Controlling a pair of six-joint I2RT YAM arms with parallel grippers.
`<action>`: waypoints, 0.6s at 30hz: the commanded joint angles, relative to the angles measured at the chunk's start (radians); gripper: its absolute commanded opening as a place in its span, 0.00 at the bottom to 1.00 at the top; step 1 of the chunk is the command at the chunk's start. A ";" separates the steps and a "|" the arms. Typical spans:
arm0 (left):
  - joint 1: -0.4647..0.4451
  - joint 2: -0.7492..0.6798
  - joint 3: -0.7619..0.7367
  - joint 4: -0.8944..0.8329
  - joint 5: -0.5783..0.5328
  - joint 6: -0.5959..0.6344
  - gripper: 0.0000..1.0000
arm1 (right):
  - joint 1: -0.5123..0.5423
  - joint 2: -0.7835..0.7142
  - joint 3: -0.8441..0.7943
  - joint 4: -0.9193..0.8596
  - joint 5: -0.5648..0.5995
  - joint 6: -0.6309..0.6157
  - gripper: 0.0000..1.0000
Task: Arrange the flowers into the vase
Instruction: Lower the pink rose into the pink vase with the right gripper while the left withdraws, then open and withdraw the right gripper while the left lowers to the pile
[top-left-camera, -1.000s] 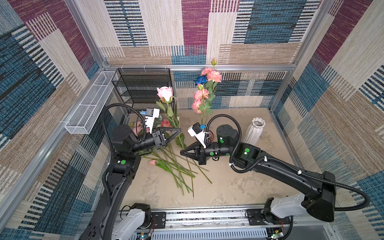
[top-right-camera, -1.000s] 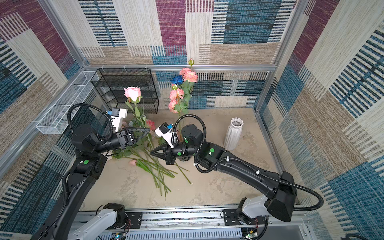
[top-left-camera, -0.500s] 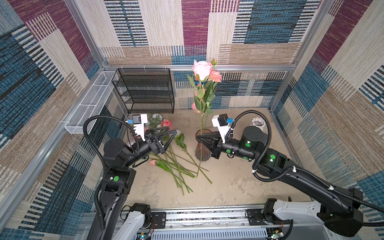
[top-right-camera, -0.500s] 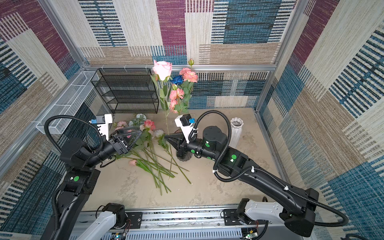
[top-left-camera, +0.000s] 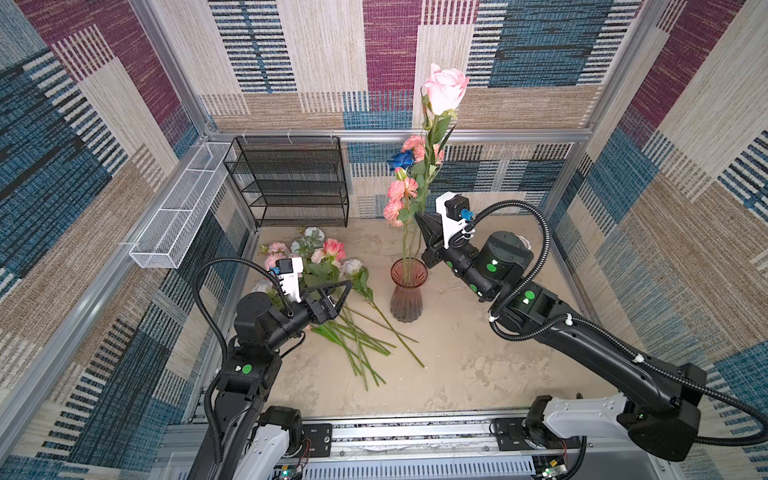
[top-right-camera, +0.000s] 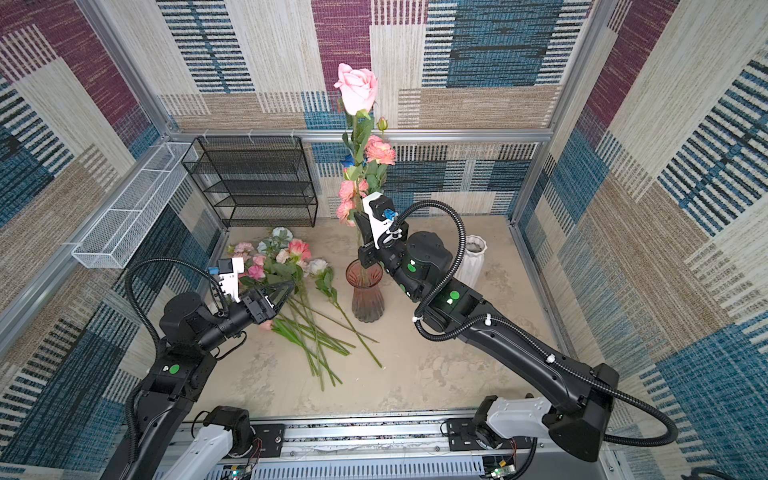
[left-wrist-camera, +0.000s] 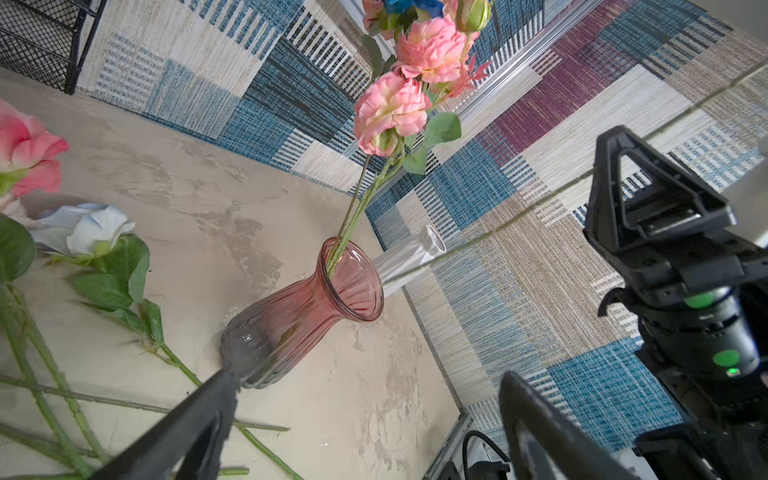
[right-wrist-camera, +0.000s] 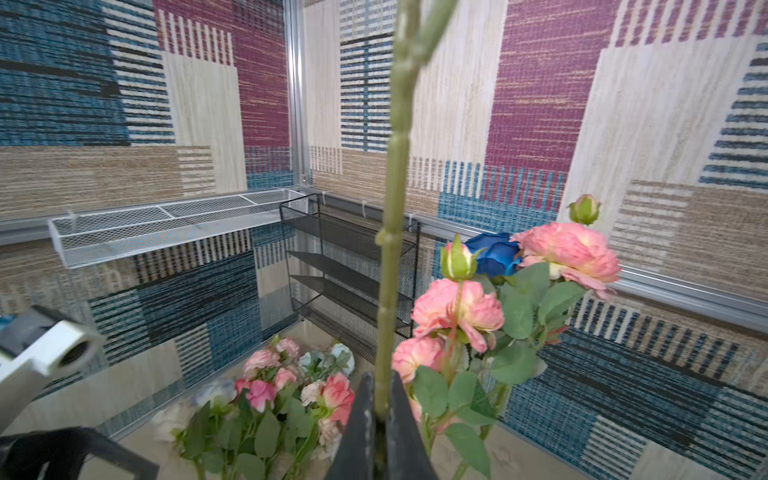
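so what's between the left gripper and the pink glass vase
The leafy stem of a pale blue rose lies across that gap, in both top views.

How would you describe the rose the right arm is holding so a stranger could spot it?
Start at the pink glass vase in the centre. Just above it, the right arm's fingers pinch a long green stem. Follow it up to the big pale pink rose, the tallest bloom, well above the smaller peach flowers and the dark blue one.
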 joint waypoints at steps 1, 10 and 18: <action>0.000 -0.005 -0.011 0.000 -0.012 -0.003 0.99 | -0.043 0.024 -0.034 0.093 -0.036 0.014 0.00; 0.000 0.005 -0.038 0.011 -0.013 -0.014 0.99 | -0.069 0.082 -0.218 0.140 -0.077 0.159 0.00; 0.000 0.025 -0.055 0.009 -0.006 -0.024 0.99 | -0.071 0.058 -0.281 0.031 -0.114 0.288 0.53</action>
